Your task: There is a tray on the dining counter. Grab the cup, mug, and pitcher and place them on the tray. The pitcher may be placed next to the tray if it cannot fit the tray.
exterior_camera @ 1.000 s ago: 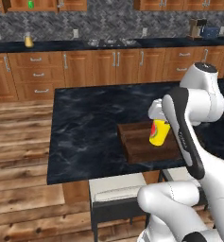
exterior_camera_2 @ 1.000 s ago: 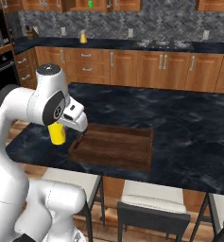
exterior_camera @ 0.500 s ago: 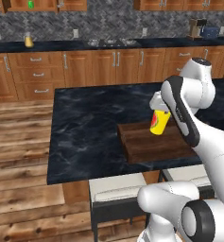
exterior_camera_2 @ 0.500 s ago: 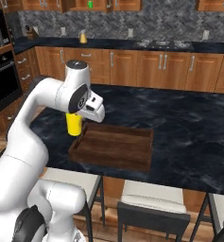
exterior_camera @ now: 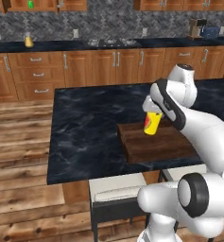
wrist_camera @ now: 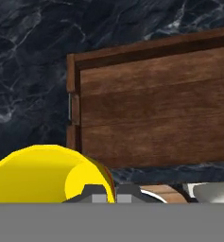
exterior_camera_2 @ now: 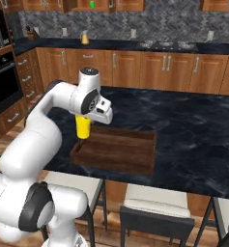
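Note:
My gripper (exterior_camera: 153, 111) (exterior_camera_2: 85, 117) is shut on the yellow cup (exterior_camera: 152, 123) (exterior_camera_2: 82, 128) and holds it upright just above one short end of the dark wooden tray (exterior_camera: 132, 156) (exterior_camera_2: 111, 165) on the black marble dining counter (exterior_camera: 85, 123) (exterior_camera_2: 193, 125). In the hand view the cup (wrist_camera: 33, 175) sits at the lower left by my gripper (wrist_camera: 106, 191), with the tray (wrist_camera: 156, 118) bare at the upper right. The amber pitcher (exterior_camera: 28, 41) (exterior_camera_2: 84, 37) stands on the far back counter. The green mug (exterior_camera: 30, 4) (exterior_camera_2: 92, 4) sits on a high shelf above it.
Stools (exterior_camera: 113, 186) (exterior_camera_2: 154, 200) stand against the near side of the dining counter. A long counter with wooden drawers (exterior_camera: 113, 64) runs along the back wall and carries a coffee machine (exterior_camera: 196, 28). A wall oven (exterior_camera_2: 5, 82) is at the left.
The arm has swung forward over the dining counter, carrying the cup from beside the tray to just above its end. The tray has not moved.

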